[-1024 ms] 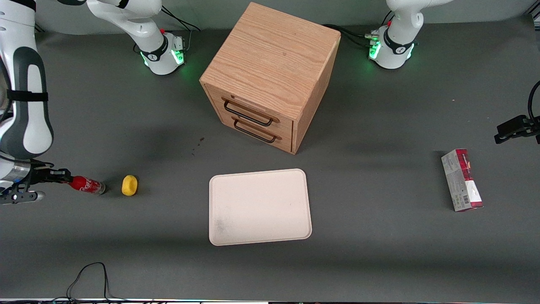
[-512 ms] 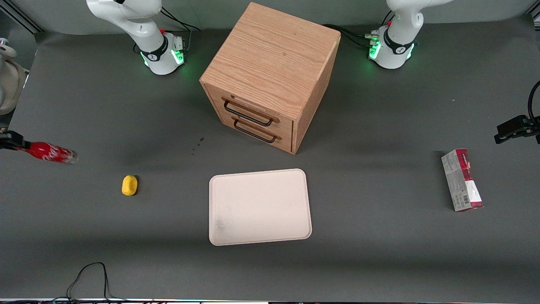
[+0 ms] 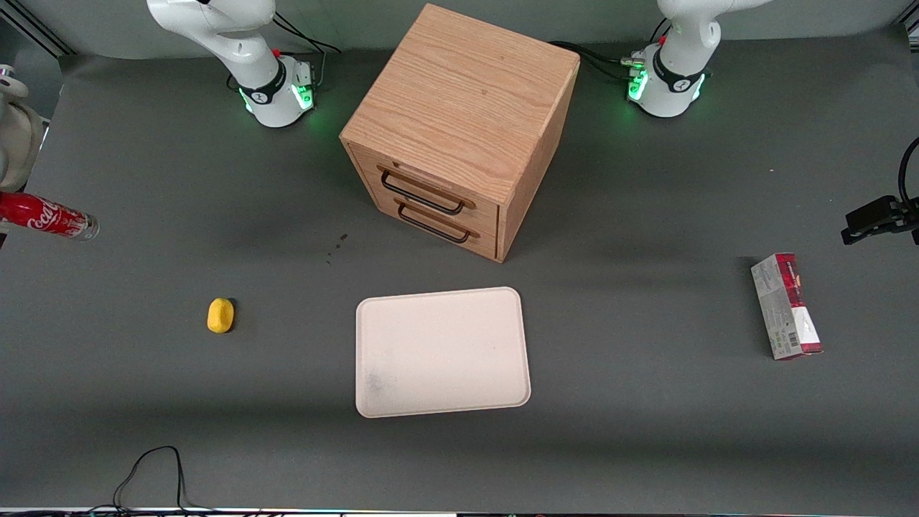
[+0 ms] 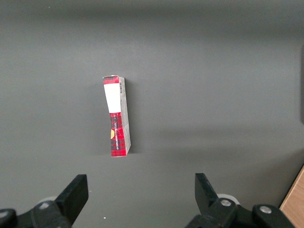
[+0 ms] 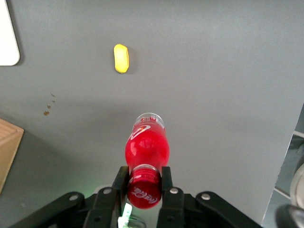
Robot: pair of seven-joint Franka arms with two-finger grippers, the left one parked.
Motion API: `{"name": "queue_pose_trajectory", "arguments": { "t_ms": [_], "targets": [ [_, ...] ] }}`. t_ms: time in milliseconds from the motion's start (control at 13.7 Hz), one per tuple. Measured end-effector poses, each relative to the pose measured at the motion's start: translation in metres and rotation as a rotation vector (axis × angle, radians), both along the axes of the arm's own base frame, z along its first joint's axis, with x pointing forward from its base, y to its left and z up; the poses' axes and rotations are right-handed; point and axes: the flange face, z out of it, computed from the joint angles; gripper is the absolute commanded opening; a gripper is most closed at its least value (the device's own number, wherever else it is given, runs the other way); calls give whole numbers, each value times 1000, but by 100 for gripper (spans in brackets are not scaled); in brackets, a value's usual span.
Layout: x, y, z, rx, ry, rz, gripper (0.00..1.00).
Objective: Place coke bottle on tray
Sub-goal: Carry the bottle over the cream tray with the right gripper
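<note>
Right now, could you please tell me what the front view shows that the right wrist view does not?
Only the front view shows the red-and-grey carton and the wooden cabinet's two drawers.

Only the right wrist view shows the gripper shut on the red cap.

Both show the small red coke bottle, yellow oval lump and cream-white tray.

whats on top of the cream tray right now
Nothing lies on the large flat cream-white rectangular tray; only faint grey smudges mark it. The small red coke bottle is lifted above the table near the working arm's end, its capped neck clamped in the gripper.
</note>
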Motion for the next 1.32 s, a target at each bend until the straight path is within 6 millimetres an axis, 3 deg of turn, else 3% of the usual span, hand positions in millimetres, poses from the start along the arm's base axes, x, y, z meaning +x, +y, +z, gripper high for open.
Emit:
{"name": "queue_pose_trajectory", "arguments": {
  "t_ms": [73, 220, 366, 512, 951, 1171, 1317],
  "targets": [
    [8, 20, -2, -6, -2, -18, 0],
    [35, 85, -15, -22, -5, -69, 0],
    [65, 158, -38, -30, -15, -136, 0],
    [91, 217, -65, -15, -41, -200, 0],
    [145, 323, -161, 47, -138, -324, 0],
    [159, 353, -206, 37, -176, -333, 0],
    [165, 370, -224, 40, -214, -368, 0]
  ]
}}
